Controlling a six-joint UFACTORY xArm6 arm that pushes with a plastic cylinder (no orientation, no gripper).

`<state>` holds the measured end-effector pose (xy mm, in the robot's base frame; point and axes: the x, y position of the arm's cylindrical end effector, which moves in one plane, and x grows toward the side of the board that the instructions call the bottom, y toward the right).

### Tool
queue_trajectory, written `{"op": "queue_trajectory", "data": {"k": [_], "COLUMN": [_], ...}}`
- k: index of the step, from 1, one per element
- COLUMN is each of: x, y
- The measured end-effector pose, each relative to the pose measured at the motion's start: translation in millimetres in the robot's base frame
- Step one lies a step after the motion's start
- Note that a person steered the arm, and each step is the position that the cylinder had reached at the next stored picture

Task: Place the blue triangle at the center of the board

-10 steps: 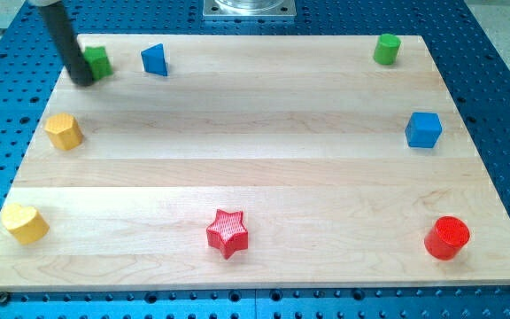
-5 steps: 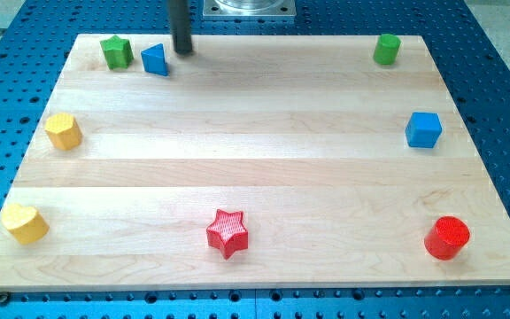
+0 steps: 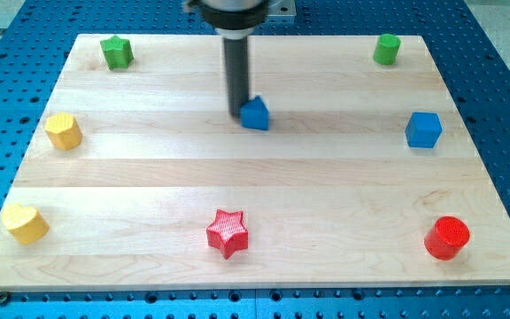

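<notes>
The dark rod is coming down from the view's top, and my tip (image 3: pixel 239 114) is resting on the wooden board (image 3: pixel 149 168) just at the view's left of the blue triangle (image 3: pixel 255 114), touching its upper-left edge or nearly so; the exact contact is hard to tell. There is no hand or jaw on this arm, so nothing is being grasped: the rod is only standing against the block's side. The blue triangle is sitting a little above the board's middle, close to the centre line from left to right. The other blocks are lying well apart from it, around the board's edges. A green block (image 3: pixel 116 51), star-like in outline, is sitting near the top-left corner, and a green cylinder (image 3: pixel 385 49) is standing near the top-right corner. A blue cube (image 3: pixel 423 129) is lying by the right edge, with a red cylinder (image 3: pixel 447 237) below it near the bottom-right corner. A red star (image 3: pixel 227 233) is sitting near the bottom edge, slightly left of centre. On the left side a yellow hexagonal block (image 3: pixel 63 131) is lying by the edge, and a yellow heart-shaped block (image 3: pixel 25 222) is sitting near the bottom-left corner. The board is lying on a blue perforated table (image 3: pixel 494 80), and a metal mounting plate (image 3: pixel 277 9) is showing at the view's top behind the rod.
</notes>
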<state>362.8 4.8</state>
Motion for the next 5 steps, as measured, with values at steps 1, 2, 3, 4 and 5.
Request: {"op": "queue_trajectory", "data": {"k": [1, 2, 3, 4, 5], "x": [-43.9, -47.7, -47.7, -47.7, -40.5], "y": [44.0, 65.3, 79.0, 82.8, 133.1]}}
